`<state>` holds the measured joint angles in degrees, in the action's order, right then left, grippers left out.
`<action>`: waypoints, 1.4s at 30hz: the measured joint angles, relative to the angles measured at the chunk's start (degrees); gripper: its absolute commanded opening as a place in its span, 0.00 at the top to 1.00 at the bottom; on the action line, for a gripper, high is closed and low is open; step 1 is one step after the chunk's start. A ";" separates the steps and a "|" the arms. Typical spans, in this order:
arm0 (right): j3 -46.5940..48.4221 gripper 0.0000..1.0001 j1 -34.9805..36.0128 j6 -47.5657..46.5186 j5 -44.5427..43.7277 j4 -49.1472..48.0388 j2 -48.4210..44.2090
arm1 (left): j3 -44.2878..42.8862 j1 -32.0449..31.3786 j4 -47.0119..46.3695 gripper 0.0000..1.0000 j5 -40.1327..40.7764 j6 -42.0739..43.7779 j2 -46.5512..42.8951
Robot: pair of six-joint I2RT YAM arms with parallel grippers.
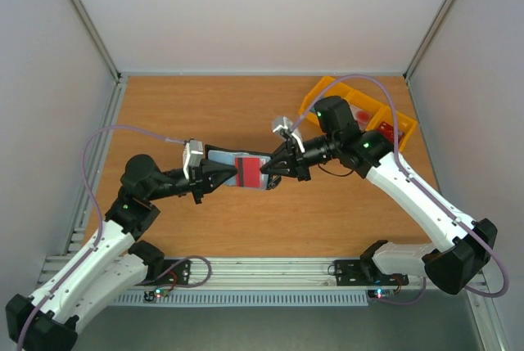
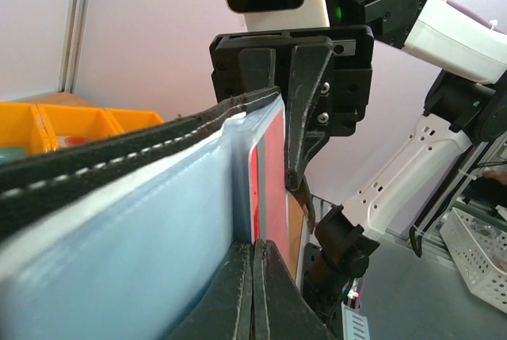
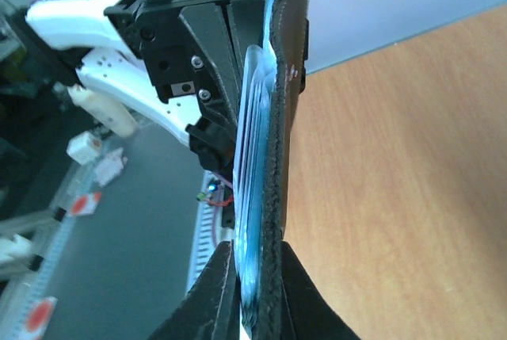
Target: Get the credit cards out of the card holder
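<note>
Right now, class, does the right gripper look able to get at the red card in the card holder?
Probably yes: the red card shows uncovered at the end of the card holder that the right gripper pinches. Whether its jaws hold the card or only the holder is unclear.

Both arms reach inward and meet fingertip to fingertip, elbows bent, wrists roughly level. The left gripper (image 1: 221,173) is shut tight at the red card's edge, near the middle of the card holder (image 1: 228,157) — the right gripper (image 1: 268,169) clamps one end.
</note>
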<state>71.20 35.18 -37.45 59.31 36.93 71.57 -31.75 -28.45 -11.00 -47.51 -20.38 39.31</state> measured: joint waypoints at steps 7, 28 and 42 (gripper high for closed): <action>0.00 0.99 -0.42 -0.79 -0.42 1.20 -0.83 | 0.00 -0.02 0.37 1.00 -0.57 0.87 -0.07; 1.88 0.99 -2.84 -3.96 2.91 8.90 -0.81 | 1.18 -0.85 0.39 0.71 -2.62 4.31 0.33; 2.45 0.99 -2.54 -1.16 3.30 5.51 -0.81 | 1.77 -4.33 -0.90 0.86 -0.37 3.93 1.66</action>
<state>73.65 32.64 -38.61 62.61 42.44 70.76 -29.98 -32.77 -11.90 -47.88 -16.45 40.97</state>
